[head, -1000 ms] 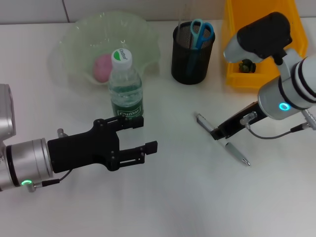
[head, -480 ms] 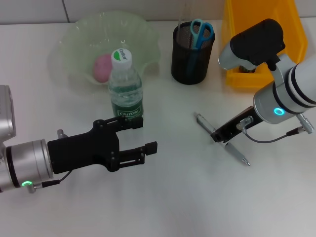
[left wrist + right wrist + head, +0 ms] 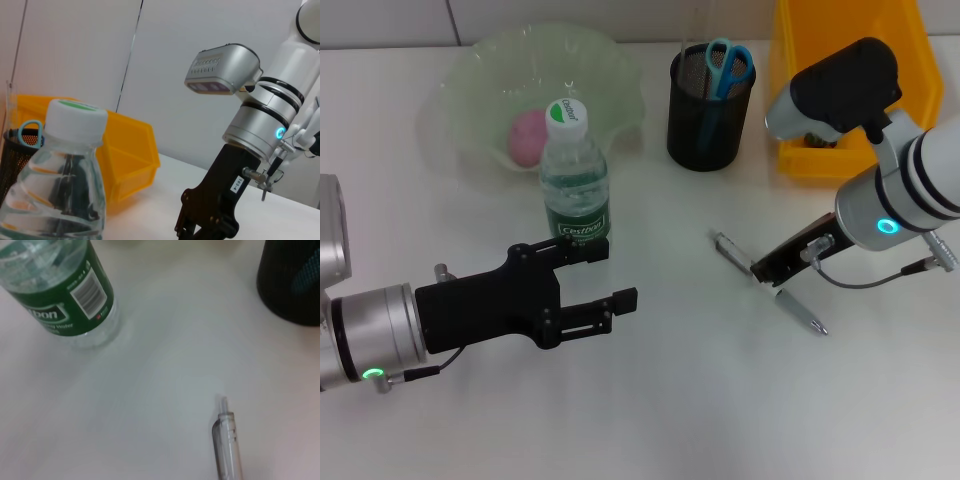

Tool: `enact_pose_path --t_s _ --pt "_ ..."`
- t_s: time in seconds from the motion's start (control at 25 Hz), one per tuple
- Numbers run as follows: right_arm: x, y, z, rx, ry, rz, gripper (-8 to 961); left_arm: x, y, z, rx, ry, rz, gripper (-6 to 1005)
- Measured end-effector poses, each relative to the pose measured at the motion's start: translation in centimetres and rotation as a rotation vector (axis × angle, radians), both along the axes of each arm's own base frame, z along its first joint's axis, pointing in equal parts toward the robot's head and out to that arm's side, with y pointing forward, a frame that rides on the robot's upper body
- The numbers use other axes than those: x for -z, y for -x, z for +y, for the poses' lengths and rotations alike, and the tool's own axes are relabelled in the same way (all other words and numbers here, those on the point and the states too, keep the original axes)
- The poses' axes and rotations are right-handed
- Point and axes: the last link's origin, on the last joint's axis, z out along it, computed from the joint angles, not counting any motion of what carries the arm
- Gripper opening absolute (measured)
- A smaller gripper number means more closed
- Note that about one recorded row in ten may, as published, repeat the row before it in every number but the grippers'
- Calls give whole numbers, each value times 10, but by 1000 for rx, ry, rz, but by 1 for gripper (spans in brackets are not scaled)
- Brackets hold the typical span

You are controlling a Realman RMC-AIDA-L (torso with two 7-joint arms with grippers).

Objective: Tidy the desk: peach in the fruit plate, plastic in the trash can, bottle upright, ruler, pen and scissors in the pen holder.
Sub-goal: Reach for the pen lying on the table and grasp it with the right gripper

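A silver pen [image 3: 795, 308] lies on the white desk; it also shows in the right wrist view [image 3: 227, 445]. My right gripper [image 3: 772, 268] is down over the pen's middle. The water bottle [image 3: 575, 185] stands upright with its cap on. My left gripper [image 3: 608, 273] is open and empty just in front of the bottle. The pink peach [image 3: 528, 137] lies in the pale green fruit plate [image 3: 610, 70]. Blue-handled scissors [image 3: 728, 65] and a clear ruler [image 3: 696, 30] stand in the black mesh pen holder [image 3: 710, 110].
The yellow bin [image 3: 850, 70] stands at the back right, behind my right arm. In the left wrist view the bottle [image 3: 65, 170] is close in front, with the pen holder [image 3: 15, 155] and yellow bin [image 3: 132, 155] behind it.
My right gripper has closed further over the pen, and the pen has hardly moved. The left arm has not moved.
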Motion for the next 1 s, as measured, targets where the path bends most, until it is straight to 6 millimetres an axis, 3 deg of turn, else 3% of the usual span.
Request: enact_pose_path --t_s 0.28,0.56,0.84,0.88,1.0 --pt "-11 5 -3 -26 -26 23 62 -1 0 -1 0 2 -4 755" --pt "-10 6 -4 -18 3 3 18 0 -1 0 4 3 -5 755" --pt "-9 4 -3 -14 8 -5 163 0 -2 1 4 2 -3 755" --pt "-8 3 -3 -12 6 -5 305 0 -1 1 3 2 -3 755" --pt "-7 2 -3 -8 6 -5 303 0 -1 1 3 2 -3 755"
